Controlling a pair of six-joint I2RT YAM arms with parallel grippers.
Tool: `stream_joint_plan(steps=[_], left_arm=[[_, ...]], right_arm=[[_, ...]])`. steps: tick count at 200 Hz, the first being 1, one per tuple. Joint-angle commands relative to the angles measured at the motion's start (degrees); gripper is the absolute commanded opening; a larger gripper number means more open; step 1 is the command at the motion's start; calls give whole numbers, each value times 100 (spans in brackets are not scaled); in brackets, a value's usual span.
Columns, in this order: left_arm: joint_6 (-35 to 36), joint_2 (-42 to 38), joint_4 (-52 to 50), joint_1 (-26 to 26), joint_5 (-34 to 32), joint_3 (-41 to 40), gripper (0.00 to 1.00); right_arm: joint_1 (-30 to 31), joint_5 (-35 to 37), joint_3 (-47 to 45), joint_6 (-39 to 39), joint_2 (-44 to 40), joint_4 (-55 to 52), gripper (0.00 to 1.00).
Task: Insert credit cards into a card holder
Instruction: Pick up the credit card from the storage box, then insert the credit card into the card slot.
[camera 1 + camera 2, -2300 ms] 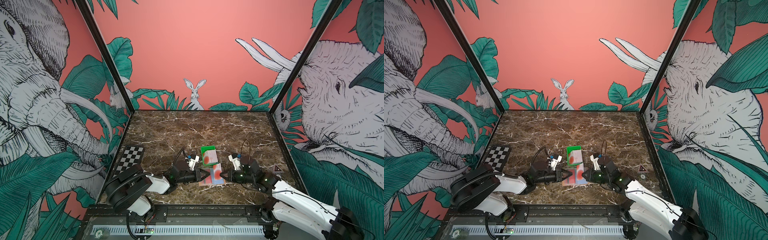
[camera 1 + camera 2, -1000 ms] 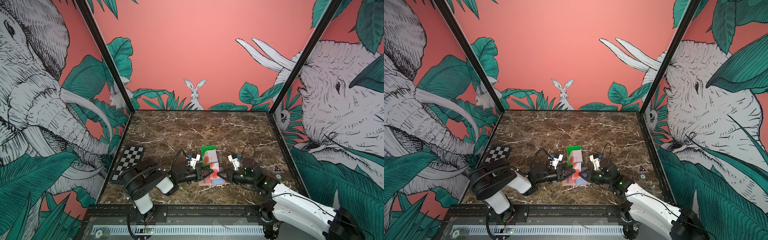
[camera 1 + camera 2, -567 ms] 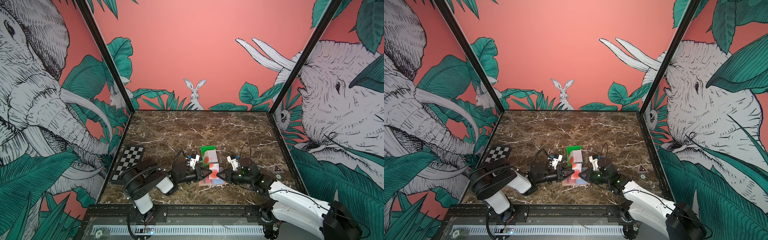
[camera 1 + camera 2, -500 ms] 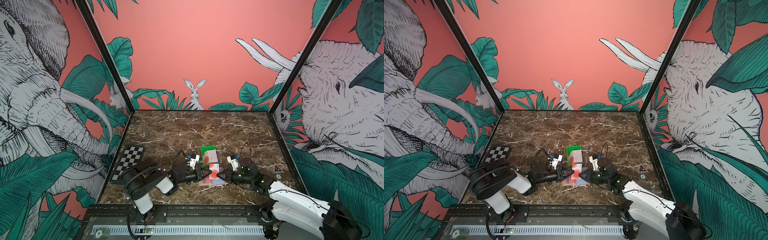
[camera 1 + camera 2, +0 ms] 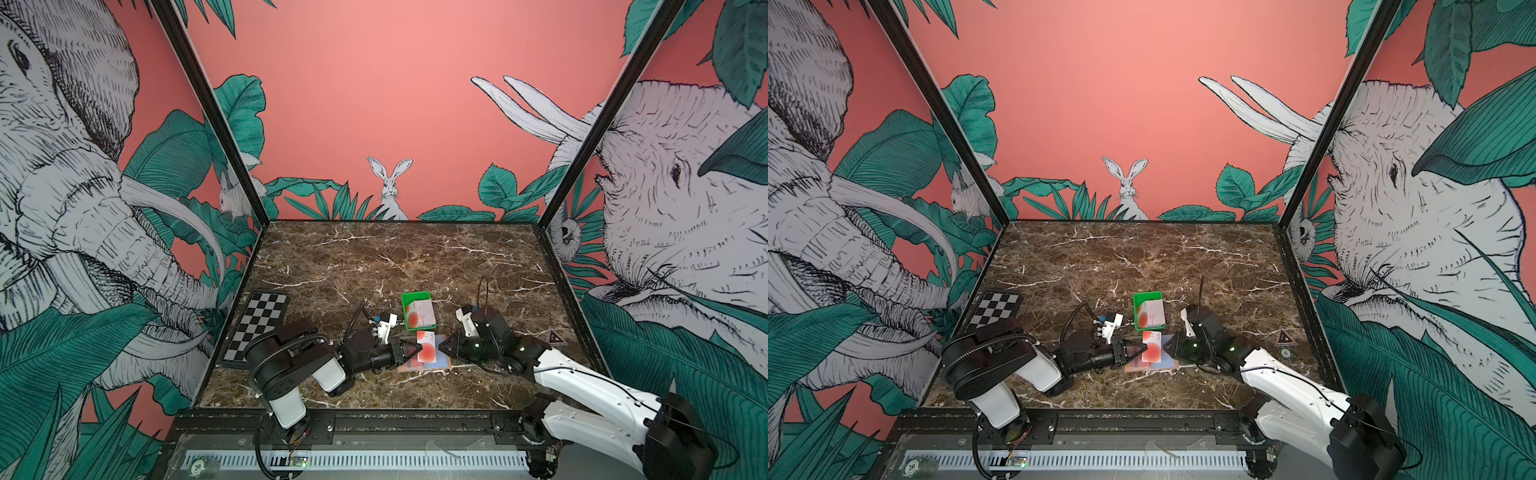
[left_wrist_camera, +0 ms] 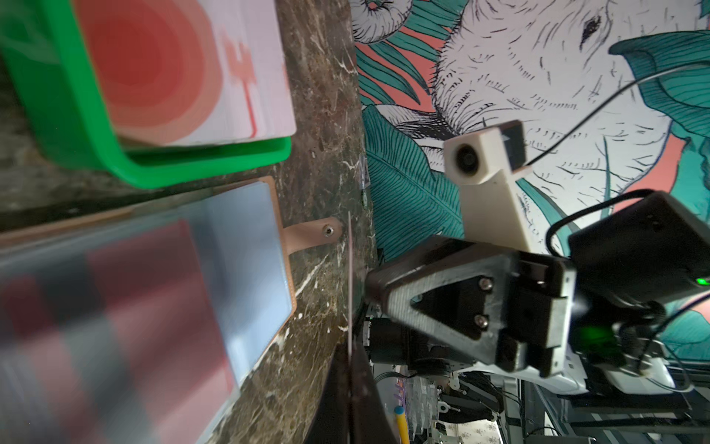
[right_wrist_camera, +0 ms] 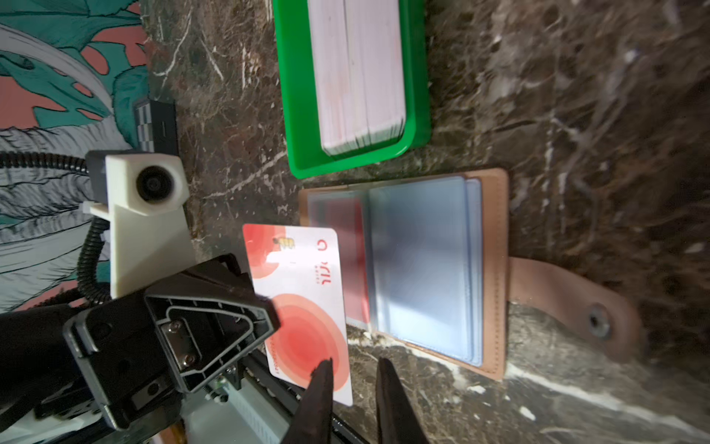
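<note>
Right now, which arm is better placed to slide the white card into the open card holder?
Left. The left gripper is shut on the white card, close to the open card holder; the right gripper stands with jaws apart, holding nothing.

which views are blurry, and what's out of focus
Left wrist view: the card holder and green tray up close are blurred, the wall mural behind is sharp. Right wrist view: the white card is crisp, the holder's sleeves slightly soft. Both top views: sharp.
</note>
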Motion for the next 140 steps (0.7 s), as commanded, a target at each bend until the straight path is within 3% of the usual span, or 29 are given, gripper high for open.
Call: stream_joint_plan(steps=[1,73,140], left_arm=[[22,33,29,-68,-417,-65,0],[415,-656,-2114,-168,-785,314,0],[199,-396,-1713,-219,-939,245,0]], right_arm=[[-24,595,234,-612,116,-861,22],[-32,836,226,-1082,584,-1020,23],[-16,747,140,-1110,1133,-605,16]])
